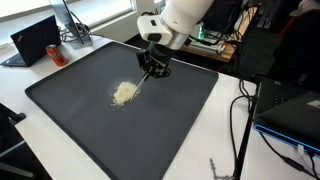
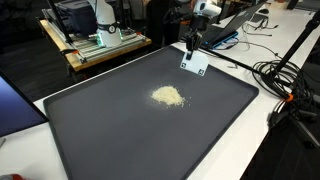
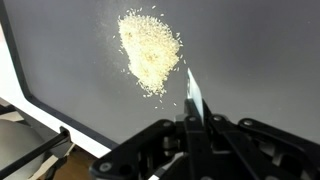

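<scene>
A white counter in a cluttered lab carries one large dark tray (image 1: 150, 135) with a raised rim, which fills most of both exterior views (image 2: 150, 140). Off the tray's far corner, in an exterior view, stand one open laptop (image 1: 35, 40) and one red can (image 1: 58, 56). Black cables (image 2: 285, 75) trail over the counter beside the tray's edge.

On the tray lies one small pile of pale grains (image 1: 124, 93), close to the tray's middle (image 2: 168, 96). A few loose grains are scattered round its edge in the wrist view (image 3: 150, 50).

One white robot arm (image 1: 180, 20) reaches over the tray from its far side. Its jaws are pressed together, pinching one thin flat scraper (image 2: 196, 66), which the wrist view shows edge-on (image 3: 194, 95). The jaws hang above the tray between its middle and its far rim. The scraper slants down from them toward the pile, and its tip is in the air short of the grains, not among them.
</scene>
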### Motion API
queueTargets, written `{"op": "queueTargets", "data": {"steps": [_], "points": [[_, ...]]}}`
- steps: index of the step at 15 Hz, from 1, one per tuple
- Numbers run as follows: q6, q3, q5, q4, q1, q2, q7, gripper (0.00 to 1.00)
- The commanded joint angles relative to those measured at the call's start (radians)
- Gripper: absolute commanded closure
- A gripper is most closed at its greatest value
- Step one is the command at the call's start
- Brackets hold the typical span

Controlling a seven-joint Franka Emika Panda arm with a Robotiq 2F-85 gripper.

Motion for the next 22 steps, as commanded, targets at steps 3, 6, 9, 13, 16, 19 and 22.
{"op": "queueTargets", "data": {"steps": [3,6,9,13,16,19,22], "points": [[-0.203,-0.011,-0.054,0.209,0.064,0.148,0.079,0.99],[-0.276,-0.008,-0.036,0.296,0.073,0.211,0.060,0.99],[-0.327,0.004,0.022,0.379,0.049,0.254,0.002,0.99],[-0.376,0.007,0.140,0.486,0.000,0.279,-0.122,0.99],[-0.412,0.002,0.279,0.565,-0.046,0.285,-0.245,0.99],[-0.439,-0.010,0.386,0.633,-0.091,0.290,-0.332,0.99],[-0.415,-0.021,0.448,0.674,-0.141,0.291,-0.400,0.99]]}}
